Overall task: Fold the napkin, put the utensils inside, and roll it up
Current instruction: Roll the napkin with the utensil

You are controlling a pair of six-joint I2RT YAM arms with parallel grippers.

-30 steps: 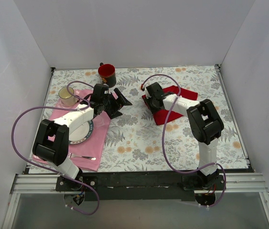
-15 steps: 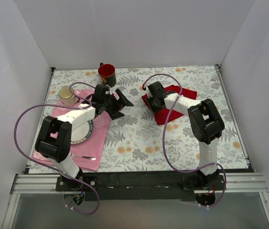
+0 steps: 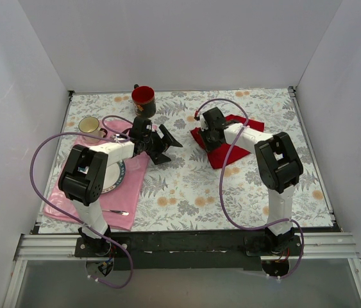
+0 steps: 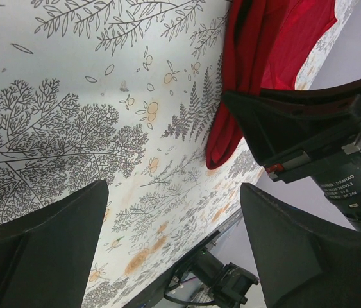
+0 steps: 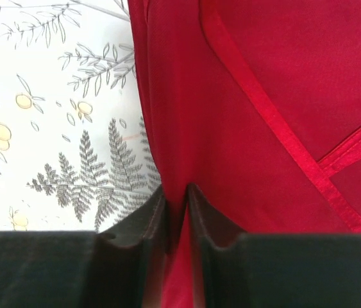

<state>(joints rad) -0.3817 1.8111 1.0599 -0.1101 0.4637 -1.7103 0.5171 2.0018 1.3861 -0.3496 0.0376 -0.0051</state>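
Observation:
The red napkin (image 3: 235, 138) lies partly folded on the floral tablecloth at the back right. It also shows in the right wrist view (image 5: 263, 96) and the left wrist view (image 4: 263, 38). My right gripper (image 3: 204, 135) is at the napkin's left edge. In the right wrist view the right gripper (image 5: 177, 205) is shut on a raised fold of the red cloth. My left gripper (image 3: 166, 147) is open and empty, hovering over the tablecloth just left of the napkin. In the left wrist view the left gripper (image 4: 174, 256) has its jaws spread wide. No gold utensils are in view.
A pink placemat (image 3: 129, 186) lies at the left with a plate (image 3: 117, 176) and a silver fork (image 3: 111, 211) on it. A beige cup (image 3: 90, 126) stands at its back corner. A red mug (image 3: 143, 99) stands at the back. White walls enclose the table.
My left gripper has moved right, closer to the napkin. My right gripper has barely moved, still holding the red cloth.

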